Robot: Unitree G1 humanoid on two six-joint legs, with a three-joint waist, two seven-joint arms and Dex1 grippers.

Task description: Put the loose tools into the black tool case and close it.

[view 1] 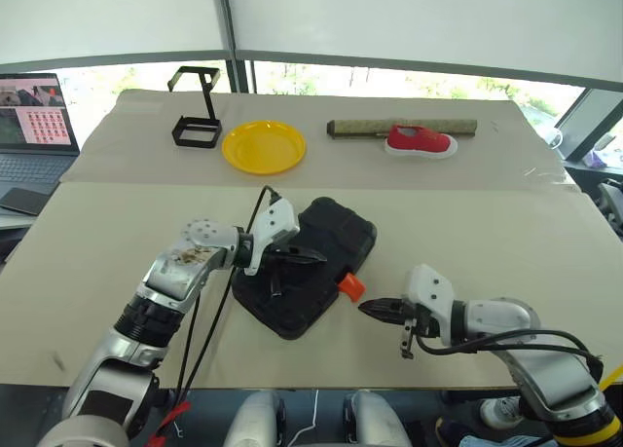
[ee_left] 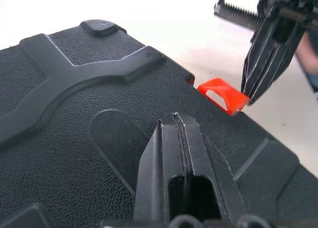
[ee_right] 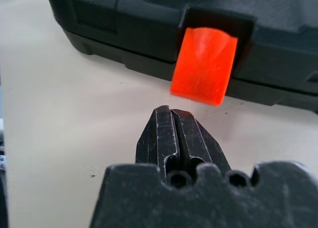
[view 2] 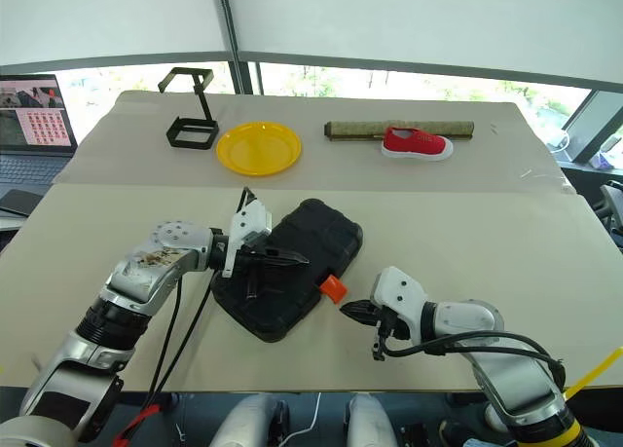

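Lying shut on the near half of the table (view 1: 506,242), slightly left of centre and turned at an angle, one black tool case (view 1: 331,238) with its textured lid up and one small orange latch (view 1: 351,287) sticking out from its near right edge, flipped open rather than pressed flat. Hovering over the left part of the lid, the left gripper (view 1: 316,258), fingers pressed together and holding nothing, tips pointing right across the case; from the left wrist view, closed just above the pebbled shell, contact impossible to judge. Sitting just to the right of the latch on the near side, the right gripper (view 1: 366,310), also closed on nothing, tips aimed left at the orange tab with a narrow gap between, not touching. Spread along the far half of the table, well apart from the case: one black wire stand (view 1: 195,111) at far left, one yellow plate (view 1: 264,146) just right of it, one long brownish bar (view 1: 365,128) further right, and one red shoe (view 1: 421,141) lying against the bar's near side. Off the table's left edge, one open laptop (view 1: 34,116) with its screen lit. Counted in all: two grippers, one case, one latch.
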